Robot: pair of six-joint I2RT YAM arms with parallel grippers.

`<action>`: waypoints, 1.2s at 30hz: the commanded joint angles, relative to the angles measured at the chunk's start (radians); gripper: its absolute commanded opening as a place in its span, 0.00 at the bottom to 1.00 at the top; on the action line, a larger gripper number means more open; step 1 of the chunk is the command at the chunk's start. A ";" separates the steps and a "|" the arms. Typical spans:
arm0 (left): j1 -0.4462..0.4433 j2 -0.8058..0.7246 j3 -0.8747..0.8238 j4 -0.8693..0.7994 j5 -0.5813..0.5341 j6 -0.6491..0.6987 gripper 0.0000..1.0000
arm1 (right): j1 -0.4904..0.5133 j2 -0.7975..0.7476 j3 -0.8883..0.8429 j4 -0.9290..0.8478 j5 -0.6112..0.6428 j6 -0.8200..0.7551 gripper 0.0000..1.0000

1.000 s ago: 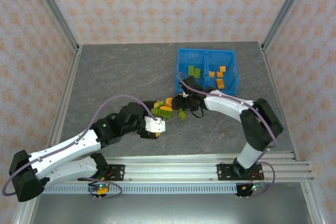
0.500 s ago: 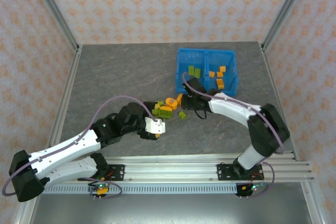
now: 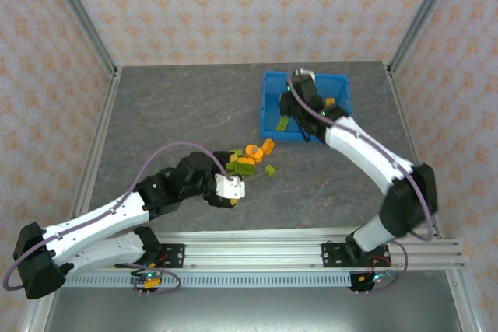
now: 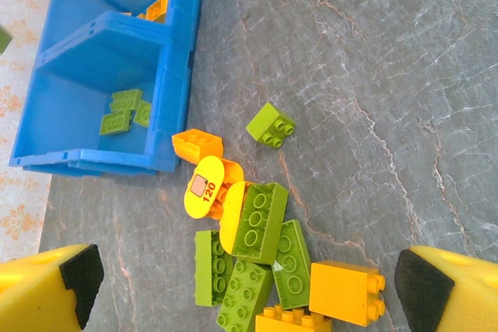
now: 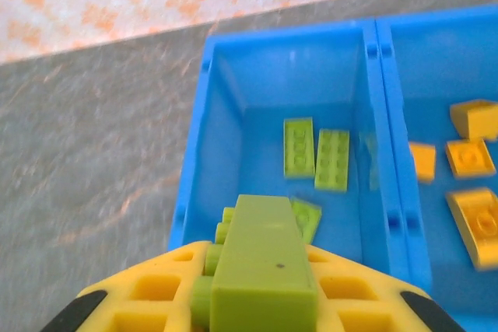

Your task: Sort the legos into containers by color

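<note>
Having swung up from the mixed brick pile (image 3: 247,162) at frame centre, the right claw (image 5: 263,301) now hangs clenched on an olive-green studded plastic brick (image 5: 263,258) over the green-holding left compartment (image 5: 288,91) of the bright blue plastic bin (image 5: 280,33), so release looks next; the left claw (image 4: 249,281) gapes above the pile.

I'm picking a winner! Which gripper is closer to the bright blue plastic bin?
Right. The right gripper hovers over the blue bin, gripping an olive-green brick; the left gripper hangs over the loose bricks beside it.
</note>
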 commanded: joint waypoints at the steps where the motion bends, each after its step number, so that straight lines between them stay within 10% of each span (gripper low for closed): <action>1: 0.005 -0.027 -0.012 0.002 -0.015 0.022 1.00 | -0.049 0.175 0.143 -0.067 -0.067 0.022 0.18; 12: 0.004 -0.062 -0.026 0.008 -0.033 0.047 1.00 | -0.096 0.522 0.382 -0.063 -0.249 0.219 0.23; 19: 0.004 -0.071 -0.032 0.013 -0.031 0.052 1.00 | -0.096 0.513 0.374 -0.114 -0.199 0.212 0.49; 28: 0.003 -0.051 -0.020 -0.009 0.000 0.053 1.00 | -0.057 0.164 0.123 -0.089 -0.183 0.131 0.49; 36: 0.002 -0.051 -0.014 -0.019 0.014 0.057 1.00 | 0.184 -0.234 -0.310 -0.108 -0.243 -0.072 0.61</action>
